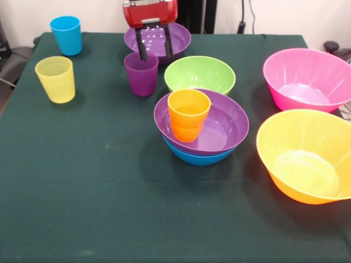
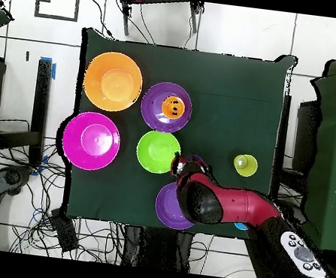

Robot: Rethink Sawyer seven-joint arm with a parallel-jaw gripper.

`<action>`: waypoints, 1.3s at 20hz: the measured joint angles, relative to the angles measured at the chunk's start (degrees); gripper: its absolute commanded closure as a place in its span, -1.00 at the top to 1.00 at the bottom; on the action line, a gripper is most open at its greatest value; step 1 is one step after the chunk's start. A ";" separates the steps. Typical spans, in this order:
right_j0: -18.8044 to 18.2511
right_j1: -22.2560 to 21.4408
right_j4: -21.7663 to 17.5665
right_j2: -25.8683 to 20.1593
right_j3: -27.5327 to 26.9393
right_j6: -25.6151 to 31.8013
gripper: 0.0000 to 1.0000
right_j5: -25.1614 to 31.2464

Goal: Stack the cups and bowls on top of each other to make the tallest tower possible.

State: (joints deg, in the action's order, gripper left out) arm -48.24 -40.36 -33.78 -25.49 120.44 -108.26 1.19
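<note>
The tower stands mid-table: a blue bowl [image 1: 198, 157] lowest, a purple bowl [image 1: 219, 123] nested in it, and an orange cup [image 1: 188, 114] upright inside; the stack also shows in the overhead view [image 2: 156, 107]. My gripper [image 1: 153, 48] hangs open and empty at the far side, its black fingers [image 1: 141, 45] apart just above the purple cup [image 1: 141, 74], in front of a second purple bowl [image 1: 181, 35]. The blue cup [image 1: 66, 34] and yellow cup [image 1: 55, 78] stand at far left. In the overhead view the arm [image 2: 220, 203] hides the purple cup.
A green bowl [image 1: 199, 74] sits behind the tower, right of the purple cup. A large pink bowl [image 1: 307, 79] and a large orange bowl [image 1: 307, 156] stand at the right. The near left part of the green tablecloth [image 1: 82, 192] is bare.
</note>
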 measured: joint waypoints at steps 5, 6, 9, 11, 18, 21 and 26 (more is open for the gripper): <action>-1.69 1.12 -0.29 -0.02 0.00 0.00 1.00 -0.27; -1.88 1.38 -0.43 -0.02 -0.02 0.00 1.00 -0.38; -2.11 2.50 -1.05 -0.02 -0.01 0.00 1.00 -0.84; -2.09 3.14 -1.58 -0.02 -0.02 0.00 1.00 -1.19; -1.52 4.26 -3.19 0.69 -0.02 0.00 1.00 -3.64; -0.48 4.75 -3.25 1.47 -0.02 0.00 1.00 -5.03; 0.67 5.36 -3.25 2.28 -0.03 0.00 1.00 -5.73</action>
State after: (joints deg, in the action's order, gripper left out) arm -47.57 -35.00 -37.03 -23.21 120.41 -108.26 -4.54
